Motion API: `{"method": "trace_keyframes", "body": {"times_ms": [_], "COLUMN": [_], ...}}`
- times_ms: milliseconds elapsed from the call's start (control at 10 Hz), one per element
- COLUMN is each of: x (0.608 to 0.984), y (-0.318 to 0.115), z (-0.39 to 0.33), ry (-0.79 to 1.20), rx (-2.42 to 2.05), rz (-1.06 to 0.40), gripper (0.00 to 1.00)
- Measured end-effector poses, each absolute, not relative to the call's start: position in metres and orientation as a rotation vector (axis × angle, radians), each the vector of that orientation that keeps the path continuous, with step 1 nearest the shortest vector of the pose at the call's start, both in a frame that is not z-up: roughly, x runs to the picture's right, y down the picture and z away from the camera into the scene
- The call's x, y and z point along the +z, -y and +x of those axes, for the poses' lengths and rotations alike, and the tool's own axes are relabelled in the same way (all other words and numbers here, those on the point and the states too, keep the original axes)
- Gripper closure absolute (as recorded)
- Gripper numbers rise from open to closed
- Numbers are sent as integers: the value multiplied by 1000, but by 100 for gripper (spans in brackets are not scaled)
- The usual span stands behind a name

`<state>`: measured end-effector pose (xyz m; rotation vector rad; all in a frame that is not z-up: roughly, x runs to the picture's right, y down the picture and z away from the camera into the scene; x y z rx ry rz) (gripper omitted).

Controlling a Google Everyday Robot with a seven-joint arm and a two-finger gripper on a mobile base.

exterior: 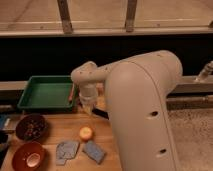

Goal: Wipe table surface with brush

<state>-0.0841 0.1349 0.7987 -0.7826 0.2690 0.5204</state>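
While the arm's white bulk fills the right half of the view, the holdings of the table surface point(65, 131) read as follows from its left edge. Item 1: a dark bowl point(31, 127) of small brown pieces at the left edge. Item 2: a red-brown bowl point(28, 156) with a pale centre at the front left corner. Item 3: a green tray point(34, 103) at the back left. Item 4: 2 blue-grey cloths point(80, 150) near the front edge. Item 5: an orange fruit point(86, 133) mid-table. Item 6: the gripper point(89, 104), hanging just right of the tray above the back of the table; whether its claw is spread or pressed together I cannot tell. Item 7: the brush point(90, 107), seemingly the pale piece at the gripper's tip, hold unconfirmed. Risks, as judgement: a loose hold could let the brush slip on contact; a forward sweep could roll the fruit off the edge; a leftward stroke could strike the tray rim.
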Motion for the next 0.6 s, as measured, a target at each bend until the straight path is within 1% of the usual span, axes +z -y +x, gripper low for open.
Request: {"method": "trace_keyframes", "body": {"times_ms": [300, 600], "x": [776, 783], "y": [-167, -178], "z": [-75, -43], "ry": [-285, -298], "rx": [509, 572], "rz": [-789, -821], "gripper": [100, 100]}}
